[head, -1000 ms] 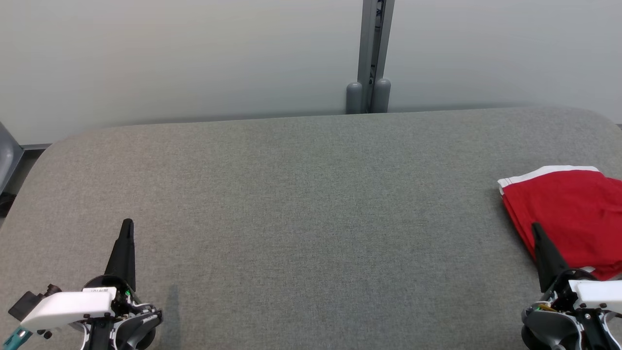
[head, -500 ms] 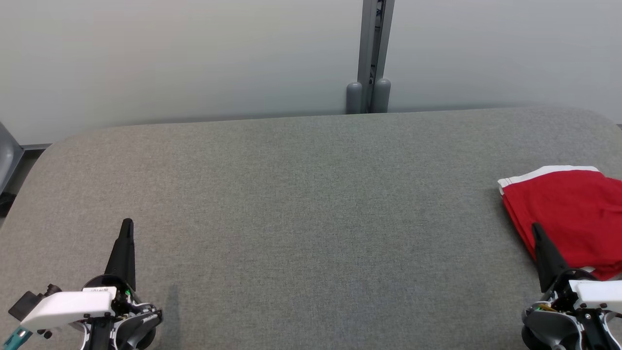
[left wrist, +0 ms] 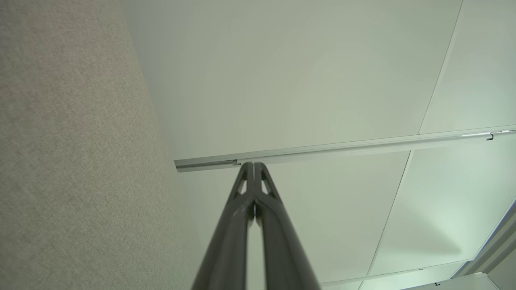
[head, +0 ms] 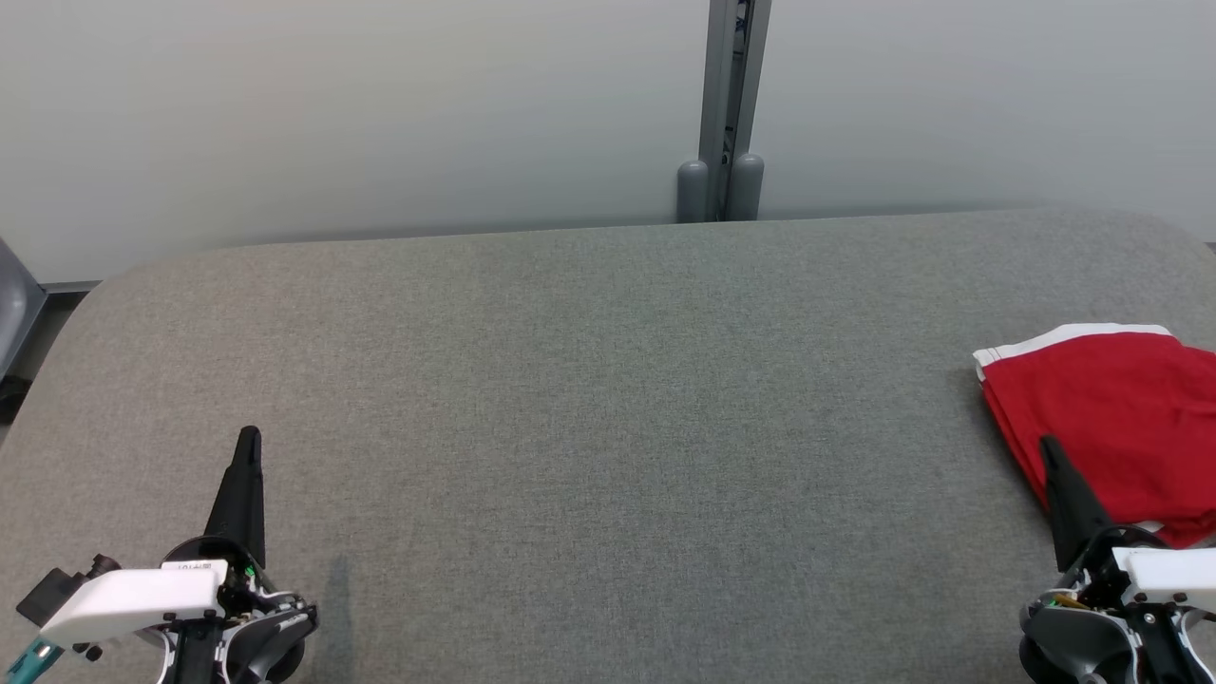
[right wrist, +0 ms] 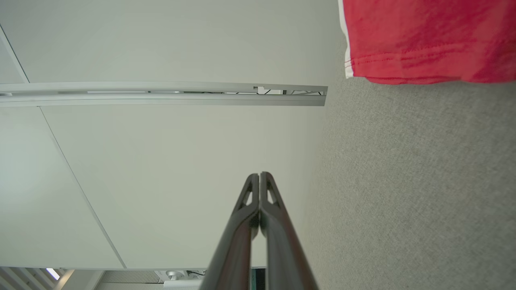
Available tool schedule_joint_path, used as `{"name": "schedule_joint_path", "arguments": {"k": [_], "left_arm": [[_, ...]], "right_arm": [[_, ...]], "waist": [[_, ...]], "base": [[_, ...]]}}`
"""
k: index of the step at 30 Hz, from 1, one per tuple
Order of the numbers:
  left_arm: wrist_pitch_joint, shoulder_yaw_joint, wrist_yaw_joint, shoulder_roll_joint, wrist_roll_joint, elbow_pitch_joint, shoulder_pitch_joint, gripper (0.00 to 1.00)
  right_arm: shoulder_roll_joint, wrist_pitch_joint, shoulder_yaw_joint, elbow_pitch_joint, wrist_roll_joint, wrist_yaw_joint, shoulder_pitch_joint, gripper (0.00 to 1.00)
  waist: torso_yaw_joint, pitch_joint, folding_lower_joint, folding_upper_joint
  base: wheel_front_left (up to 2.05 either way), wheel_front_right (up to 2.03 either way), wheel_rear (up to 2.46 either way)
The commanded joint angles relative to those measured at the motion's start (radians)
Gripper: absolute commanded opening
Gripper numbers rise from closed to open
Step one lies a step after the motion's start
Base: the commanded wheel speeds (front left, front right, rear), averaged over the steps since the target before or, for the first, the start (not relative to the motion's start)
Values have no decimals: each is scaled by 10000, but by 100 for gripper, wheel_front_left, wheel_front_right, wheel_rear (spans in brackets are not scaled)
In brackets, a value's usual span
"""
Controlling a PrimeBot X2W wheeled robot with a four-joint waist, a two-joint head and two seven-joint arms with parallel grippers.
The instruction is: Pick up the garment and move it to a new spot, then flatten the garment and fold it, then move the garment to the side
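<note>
Grey woven surface point(head: 608, 427) with rounded far corners fills the lower two thirds of the head view. Behind it is a pale panelled wall point(head: 380, 114), with a grey metal post point(head: 730, 104) at top centre.

Garment point(head: 1111, 418): red with white trim along its upper edge, folded into a flat stack. It lies on the surface at the right of the frame and is cut off by the right edge.

Left gripper point(head: 249, 446): lower left of the head view, fingers pointing up the frame, well apart from the garment. In the left wrist view the two fingers are pressed together tip to tip with nothing between them.

Right gripper point(head: 1047, 446): lower right of the head view, where its dark fingers overlap the garment's lower left corner. In the right wrist view the fingers are clenched tip to tip and empty. There the garment's hemmed edge sits at upper right, apart from the tips, with bare grey surface between.
</note>
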Motion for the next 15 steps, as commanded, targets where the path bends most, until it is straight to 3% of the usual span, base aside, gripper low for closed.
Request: {"name": "schedule_joint_path", "arguments": {"k": [1, 15], "left_arm": [[14, 50, -42, 41, 44, 13, -147, 0], [33, 82, -42, 22, 73, 14, -151, 0]], "right_arm": [[-24, 29, -46, 24, -51, 4, -93, 0], [-7, 53, -65, 27, -73, 4, -96, 0]], "waist": [[0, 0, 0, -1], [0, 0, 0, -1]], "base": [[0, 0, 0], [0, 0, 0]]}}
